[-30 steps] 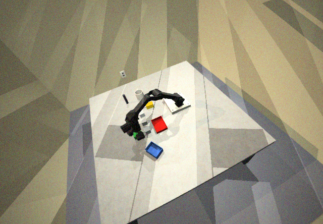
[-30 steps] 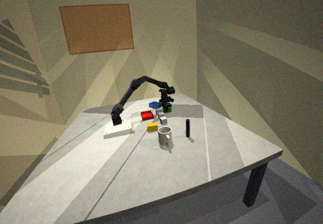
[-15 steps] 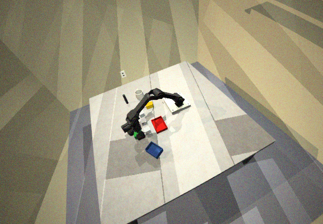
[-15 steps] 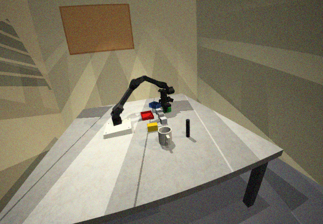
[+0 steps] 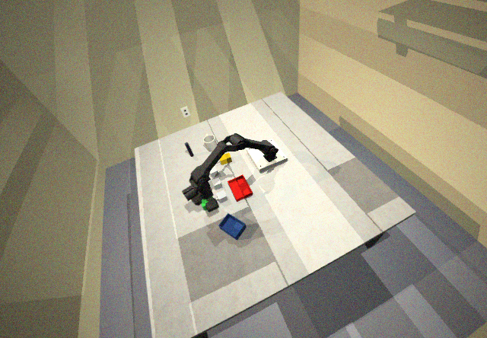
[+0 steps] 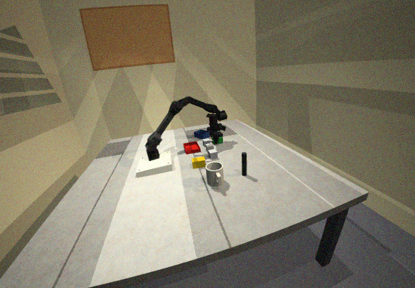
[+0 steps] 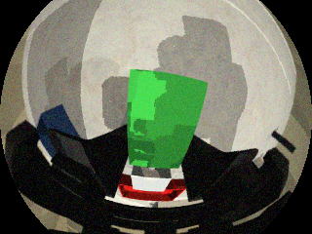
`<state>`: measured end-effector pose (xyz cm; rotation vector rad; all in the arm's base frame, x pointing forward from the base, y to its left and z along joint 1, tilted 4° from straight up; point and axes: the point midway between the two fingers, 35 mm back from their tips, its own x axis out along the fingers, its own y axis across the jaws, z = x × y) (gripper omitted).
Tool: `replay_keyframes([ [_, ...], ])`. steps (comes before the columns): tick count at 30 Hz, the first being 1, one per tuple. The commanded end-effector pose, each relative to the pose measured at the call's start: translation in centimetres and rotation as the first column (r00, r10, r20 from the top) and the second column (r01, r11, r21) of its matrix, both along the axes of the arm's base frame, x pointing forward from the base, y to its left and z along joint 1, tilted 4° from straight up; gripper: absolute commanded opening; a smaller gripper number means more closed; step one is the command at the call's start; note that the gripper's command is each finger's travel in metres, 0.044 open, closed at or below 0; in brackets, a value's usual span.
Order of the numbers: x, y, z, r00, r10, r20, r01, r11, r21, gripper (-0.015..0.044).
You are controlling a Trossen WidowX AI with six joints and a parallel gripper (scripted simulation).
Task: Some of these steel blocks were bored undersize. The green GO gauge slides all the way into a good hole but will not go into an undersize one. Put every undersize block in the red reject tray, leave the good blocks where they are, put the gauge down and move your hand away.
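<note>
- In the top view, the gauge (image 5: 204,203) (image 6: 220,140) (image 7: 166,109) is showing green near the table's left side, between the fingers of the gripper (image 5: 206,204) (image 6: 216,139) (image 7: 156,128), which is grasping it; whether its underside is touching the table, I cannot tell.
- Three grey blocks (image 5: 221,196) (image 6: 213,154) are standing in a row on the table beside the gauge; their bores are too small to judge.
- The red tray (image 5: 240,187) (image 6: 191,147) (image 7: 153,195) is lying just right of the row from above.
- The blue tray (image 5: 233,226) (image 6: 201,133) (image 7: 59,119) is sitting nearer in that view.
- A yellow block (image 5: 225,158) (image 6: 198,162) is resting past the row's far end, near a pale mug (image 5: 209,142) (image 6: 214,174).
- A black stick (image 5: 189,149) (image 6: 244,164) (image 7: 284,141) is standing upright, well apart from the trays.
- The arm (image 5: 212,160) (image 6: 167,117) is arching over from its white base (image 5: 261,165) (image 6: 164,168).
- The table (image 5: 334,216) (image 6: 150,228) is showing pale and grey bands, with thin dark lines running across it; a dark leg (image 6: 331,238) is standing on the bluish floor (image 5: 424,243) (image 6: 382,244).
- An outlet (image 5: 185,111) and an orange-brown board (image 6: 127,37) are hanging on tan walls streaked with light and shade.
</note>
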<state>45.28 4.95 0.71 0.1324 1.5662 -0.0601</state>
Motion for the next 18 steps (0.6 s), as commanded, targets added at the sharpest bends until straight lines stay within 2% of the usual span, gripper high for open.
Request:
replay_keyframes([
  [1, 0.40, -0.03, 0.37, 1.000, -0.002, 0.010, 0.002, 1.000, 0.000, 0.0000],
  [18, 0.83, -0.09, 0.46, 1.000, -0.004, 0.012, 0.004, 1.000, 0.000, 0.0000],
])
